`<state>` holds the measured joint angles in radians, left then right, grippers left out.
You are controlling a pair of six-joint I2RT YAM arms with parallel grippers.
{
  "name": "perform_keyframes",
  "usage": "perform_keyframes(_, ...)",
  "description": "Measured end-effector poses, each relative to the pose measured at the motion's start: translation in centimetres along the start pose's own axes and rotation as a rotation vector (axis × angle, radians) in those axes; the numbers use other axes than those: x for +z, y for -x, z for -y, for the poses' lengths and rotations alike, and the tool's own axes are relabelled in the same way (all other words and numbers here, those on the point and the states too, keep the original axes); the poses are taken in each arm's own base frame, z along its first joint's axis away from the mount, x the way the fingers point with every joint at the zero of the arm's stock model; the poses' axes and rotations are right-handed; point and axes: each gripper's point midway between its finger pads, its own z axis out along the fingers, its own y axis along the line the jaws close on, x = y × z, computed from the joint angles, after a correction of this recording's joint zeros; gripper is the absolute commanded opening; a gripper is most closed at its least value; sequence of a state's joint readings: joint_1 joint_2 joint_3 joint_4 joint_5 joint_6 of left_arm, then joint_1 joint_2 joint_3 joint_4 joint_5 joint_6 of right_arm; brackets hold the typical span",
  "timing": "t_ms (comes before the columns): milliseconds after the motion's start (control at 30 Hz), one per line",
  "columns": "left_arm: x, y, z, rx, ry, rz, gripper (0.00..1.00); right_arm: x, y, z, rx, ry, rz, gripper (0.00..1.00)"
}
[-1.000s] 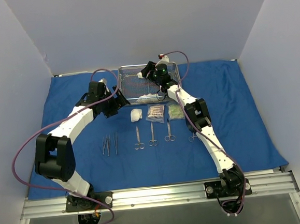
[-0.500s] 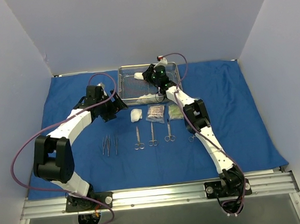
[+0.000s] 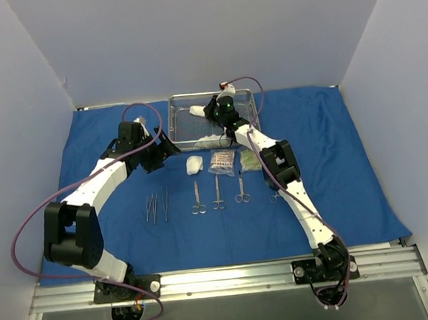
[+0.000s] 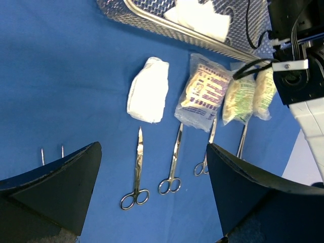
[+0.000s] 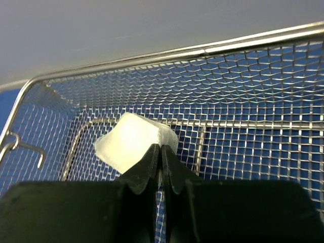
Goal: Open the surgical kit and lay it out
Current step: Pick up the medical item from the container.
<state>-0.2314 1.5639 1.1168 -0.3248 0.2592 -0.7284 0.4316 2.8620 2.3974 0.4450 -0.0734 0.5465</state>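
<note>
The left arm (image 3: 100,176) and right arm (image 3: 300,198) are wearing white shells with black joint blocks, each trailing a purple cable (image 3: 139,105). Farthest from the rail (image 3: 231,277), a green light (image 3: 225,107) is glowing beside the black right gripper (image 5: 161,148).

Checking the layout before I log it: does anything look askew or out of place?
Mostly tidy. The clear packets lie over the tips of some scissors, so those two rows overlap. Some white gauze pads are left in the wire-mesh tray, and the right gripper is shut on another gauze pad there.
</note>
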Motion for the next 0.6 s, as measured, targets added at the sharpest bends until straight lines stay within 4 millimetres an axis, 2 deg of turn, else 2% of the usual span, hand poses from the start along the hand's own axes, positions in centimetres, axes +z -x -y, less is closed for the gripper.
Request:
perform_keyframes(133, -1.2, 0.7, 0.9, 0.008, -0.025, 0.031, 0.94, -1.7, 1.8, -0.8, -0.094, 0.002, -0.008, 0.0)
perform_keyframes(300, -3.8, 1.8, 2.6, 0.031, -0.078, 0.092, 0.94, -5.4, 6.9, -4.7, -0.227, 0.082, 0.018, 0.0)
perform_keyframes(433, -5.7, 2.2, 3.8, 0.072, -0.121, 0.127, 0.94, -9.6, 11.2, -8.4, -0.349, 0.178, 0.046, 0.0)
perform_keyframes(500, -6.6, 2.3, 4.4, 0.099, -0.145, 0.137, 0.94, -12.3, 12.4, -10.1, -0.424, 0.245, 0.039, 0.0)
perform_keyframes(600, -8.0, 2.3, 5.1, 0.141, -0.179, 0.153, 0.94, -15.8, 13.2, -12.2, -0.509, 0.34, 0.011, 0.0)
